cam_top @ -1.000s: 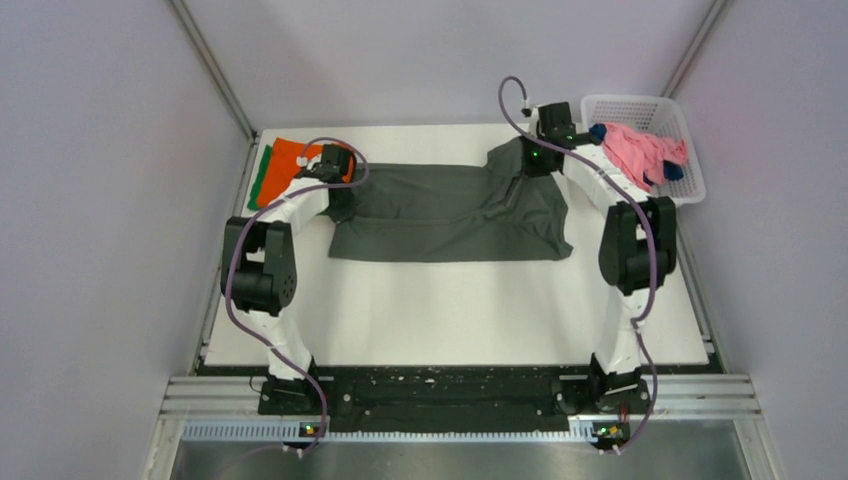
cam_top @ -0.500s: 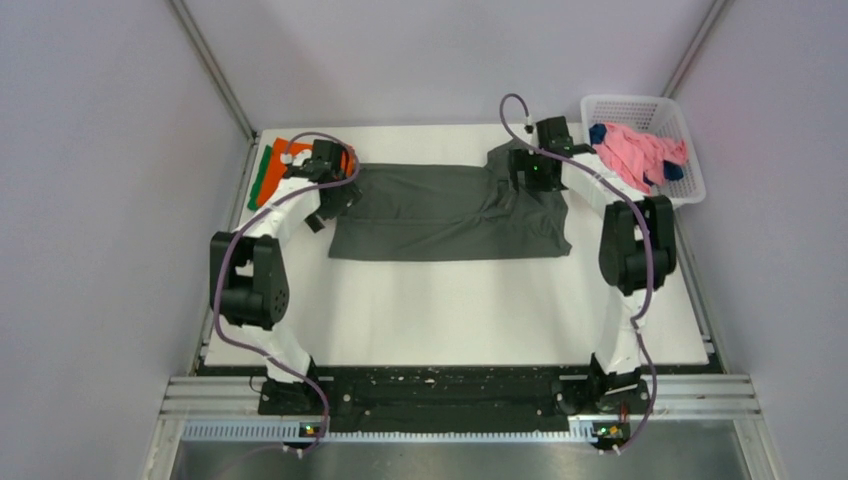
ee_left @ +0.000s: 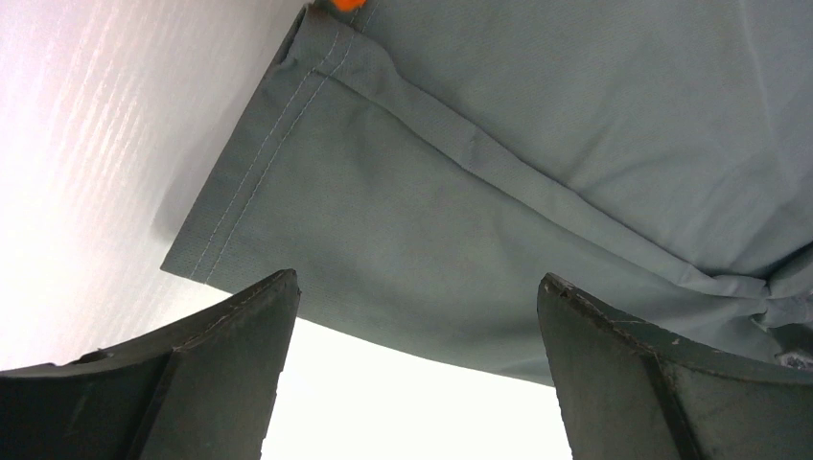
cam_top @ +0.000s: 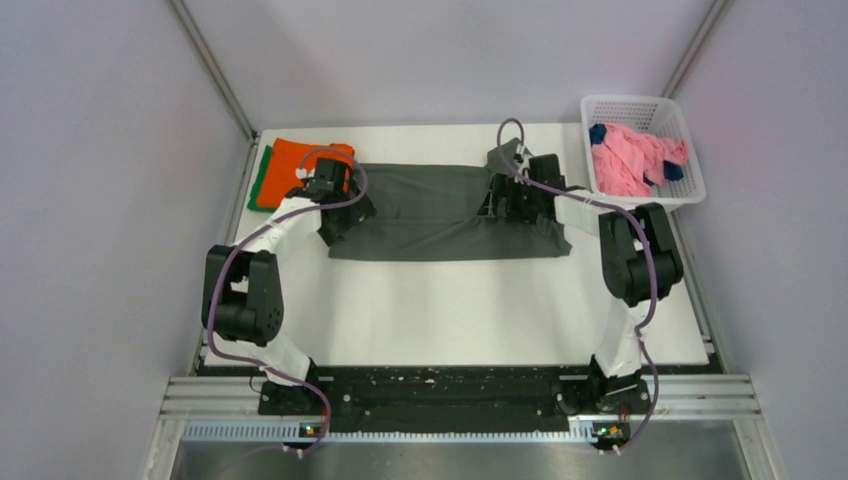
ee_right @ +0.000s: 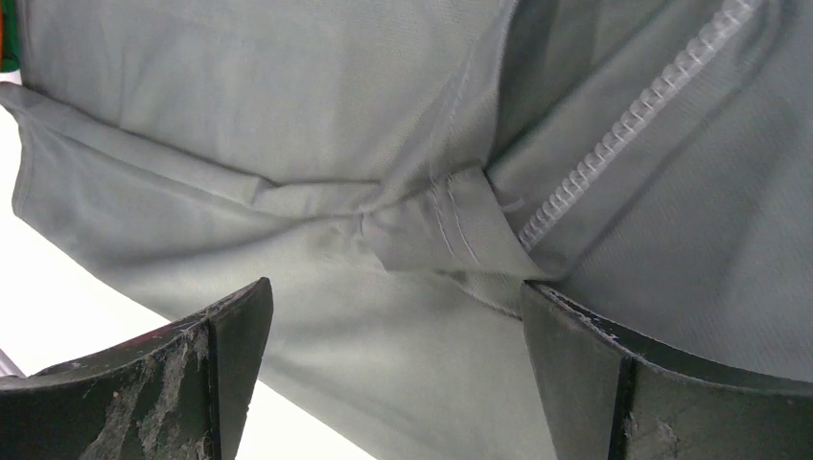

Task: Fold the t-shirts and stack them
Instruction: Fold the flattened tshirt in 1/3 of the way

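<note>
The dark olive-grey t-shirt (cam_top: 440, 212) lies folded into a wide band across the far half of the table. My left gripper (cam_top: 340, 216) hovers over its left end, open, with the hemmed edge (ee_left: 278, 163) lying flat beyond the fingers and nothing between them. At the shirt's right end my right gripper (cam_top: 505, 205) is open too, above a bunched sleeve fold (ee_right: 451, 230). An orange t-shirt (cam_top: 297, 160) lies folded on a green one (cam_top: 259, 182) at the far left. Pink (cam_top: 630, 160) and navy (cam_top: 598, 132) t-shirts fill the basket.
The white lattice basket (cam_top: 692, 188) stands at the far right corner. Metal frame posts run along both sides of the white table (cam_top: 450, 310). The arm bases sit on the black rail at the near edge.
Both grippers went from shut to open and let go of the olive-grey shirt. The right gripper drew back toward the near side, and the shirt's right end stayed bunched.
</note>
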{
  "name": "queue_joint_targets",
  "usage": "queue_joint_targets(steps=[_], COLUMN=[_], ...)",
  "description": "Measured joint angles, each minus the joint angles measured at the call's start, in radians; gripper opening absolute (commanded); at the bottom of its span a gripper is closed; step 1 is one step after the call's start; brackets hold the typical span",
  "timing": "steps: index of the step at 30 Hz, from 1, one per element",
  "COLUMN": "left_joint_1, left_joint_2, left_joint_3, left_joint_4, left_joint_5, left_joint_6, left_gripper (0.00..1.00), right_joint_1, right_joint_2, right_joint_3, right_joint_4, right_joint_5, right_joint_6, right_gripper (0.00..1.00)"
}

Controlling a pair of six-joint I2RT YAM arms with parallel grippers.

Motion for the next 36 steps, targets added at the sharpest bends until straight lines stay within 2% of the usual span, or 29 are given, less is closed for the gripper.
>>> queue_joint_targets(steps=[12, 18, 23, 27, 30, 36], left_joint_1=[0.000, 0.000, 0.000, -0.003, -0.006, -0.007], left_joint_2=[0.000, 0.009, 0.078, 0.163, 0.211, 0.236], left_joint_3=[-0.023, -0.002, 0.074, 0.116, 0.117, 0.094], left_joint_4=[0.006, 0.006, 0.024, 0.061, 0.066, 0.087], left_joint_5=[-0.004, 0.004, 0.037, 0.079, 0.096, 0.095], left_joint_6=[0.013, 0.016, 0.019, 0.021, 0.021, 0.009], left_gripper=[0.99, 0.99, 0.99, 0.99, 0.99, 0.99], right_joint_1=[0.048, 0.067, 0.060, 0.034, -0.003, -0.082], right_joint_2=[0.211, 0.206, 0.084, -0.036, -0.085, -0.116], right_joint_3=[0.289, 0.359, 0.215, 0.039, -0.077, -0.183], right_joint_4=[0.057, 0.032, -0.031, -0.040, -0.028, 0.079], right_joint_5=[0.059, 0.136, 0.274, 0.313, 0.293, 0.207], right_joint_6=[0.029, -0.011, -0.041, -0.039, -0.014, 0.073], right_gripper=[0.99, 0.99, 0.99, 0.99, 0.99, 0.99])
